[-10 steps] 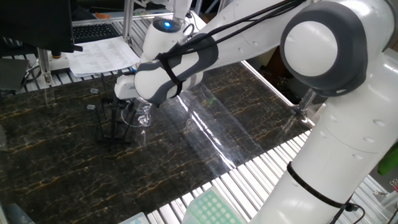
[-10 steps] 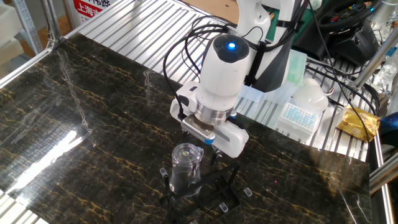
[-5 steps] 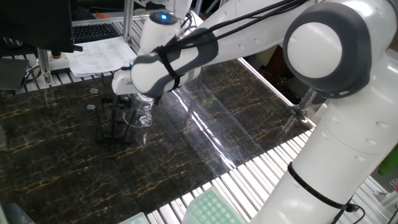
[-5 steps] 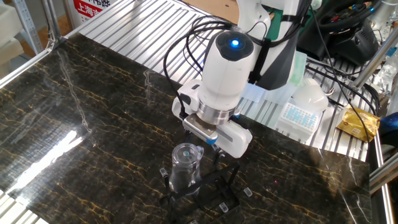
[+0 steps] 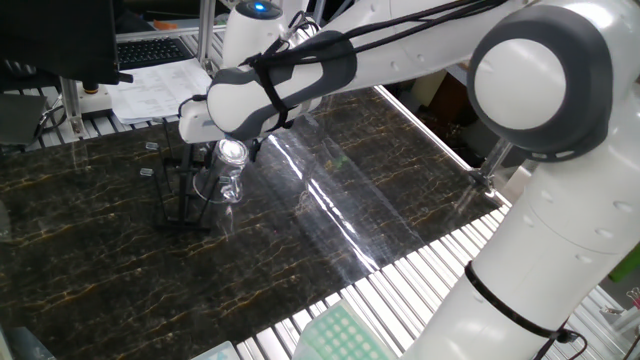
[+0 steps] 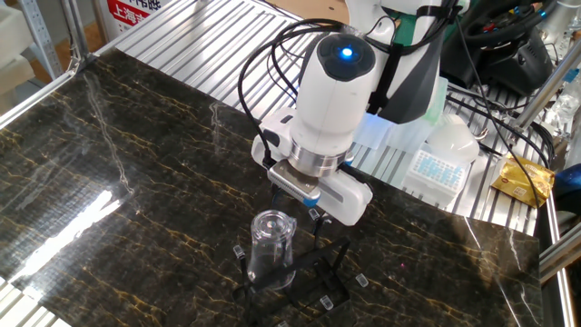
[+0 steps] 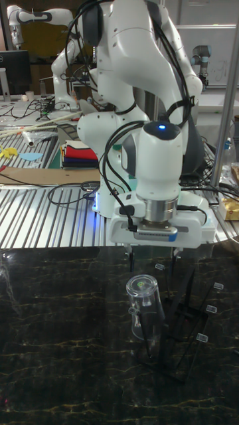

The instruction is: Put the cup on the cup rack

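The cup point(image 7: 147, 312) is being seen inverted on the cup rack point(image 7: 182, 332), base up, leaning only slightly, hung on a prong at the rack's left side in the tall fixed view. The rack is standing on the dark marbled table point(image 6: 109, 182). The gripper point(image 7: 154, 255) is being held above and just behind the cup, apart from it, nothing gripped; fingers are spread either side of an empty gap, so it is read as open. The cup's long axis is running near vertical, along one of the rack's outer prongs. From the gripper the cup is lying below and toward the camera in the tall view. Placement is judged done; a straight upward retreat is judged clear of the rack.
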